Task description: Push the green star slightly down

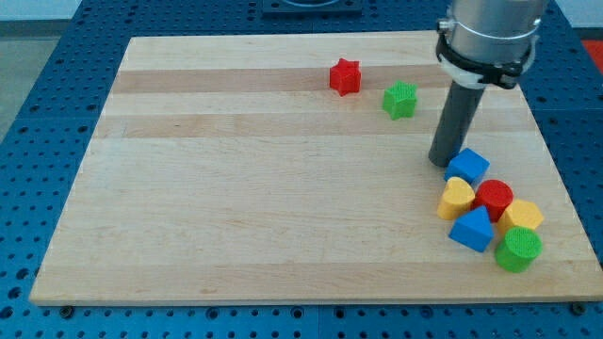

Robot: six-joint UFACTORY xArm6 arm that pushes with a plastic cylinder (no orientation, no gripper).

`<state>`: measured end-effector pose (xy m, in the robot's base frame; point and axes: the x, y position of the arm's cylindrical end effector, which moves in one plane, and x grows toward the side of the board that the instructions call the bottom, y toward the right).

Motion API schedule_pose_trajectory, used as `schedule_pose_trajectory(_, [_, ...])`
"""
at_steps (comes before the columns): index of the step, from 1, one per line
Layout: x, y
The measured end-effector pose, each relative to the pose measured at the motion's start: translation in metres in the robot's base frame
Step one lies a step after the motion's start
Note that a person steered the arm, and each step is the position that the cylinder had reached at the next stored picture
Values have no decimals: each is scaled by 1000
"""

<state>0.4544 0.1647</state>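
The green star (400, 100) lies on the wooden board (236, 188) near the view's top right. A red star (346, 76) lies just up and left of it. My tip (442, 163) rests on the board to the lower right of the green star, apart from it. The tip stands right at the upper left side of a blue cube (467, 167).
A cluster lies at the view's lower right: a yellow heart-like block (457, 199), a red cylinder (494, 199), a yellow block (522, 216), a blue block (472, 229) and a green cylinder (517, 250). The board's right edge is close by.
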Motion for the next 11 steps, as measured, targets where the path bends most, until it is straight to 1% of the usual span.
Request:
schedule_pose_trajectory(2, [6, 14])
schedule_pose_trajectory(3, [-8, 10])
schedule_pose_trajectory(4, [-34, -9])
schedule_pose_trajectory(5, [-54, -1])
schedule_pose_trajectory(7, [-122, -1])
schedule_pose_trajectory(8, [-140, -29])
schedule_pose_trajectory(9, [-142, -60])
schedule_pose_trajectory(10, [-132, -70])
schedule_pose_trajectory(11, [-112, -70])
